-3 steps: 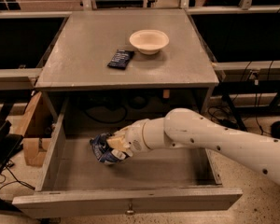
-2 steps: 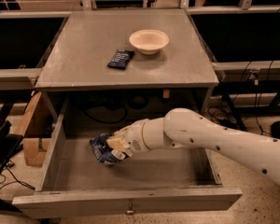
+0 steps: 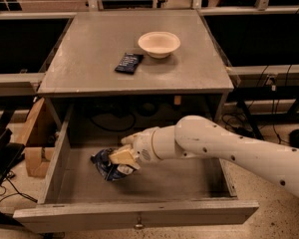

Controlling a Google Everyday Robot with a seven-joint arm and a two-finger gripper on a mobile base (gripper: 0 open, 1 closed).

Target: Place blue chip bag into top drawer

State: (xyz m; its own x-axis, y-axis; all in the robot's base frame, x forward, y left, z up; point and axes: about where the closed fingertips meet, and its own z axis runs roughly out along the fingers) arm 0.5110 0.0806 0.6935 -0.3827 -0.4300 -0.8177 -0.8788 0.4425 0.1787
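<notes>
The top drawer [image 3: 139, 214] stands pulled out, its front panel and small knob toward me. The blue chip bag [image 3: 107, 166], dark blue with white patches, lies on the drawer floor at the left-middle. My white arm reaches in from the right. My gripper [image 3: 122, 155] is inside the drawer, right on the bag's upper right side, with cream-coloured fingers [image 3: 120, 156] against the foil. Part of the bag is hidden behind the fingers.
On the grey table top [image 3: 89, 68] above the drawer stand a cream bowl [image 3: 159, 43] and a small flat dark packet [image 3: 128, 62]. Cardboard boxes [image 3: 36, 148] sit on the floor to the left. Cables hang behind the drawer.
</notes>
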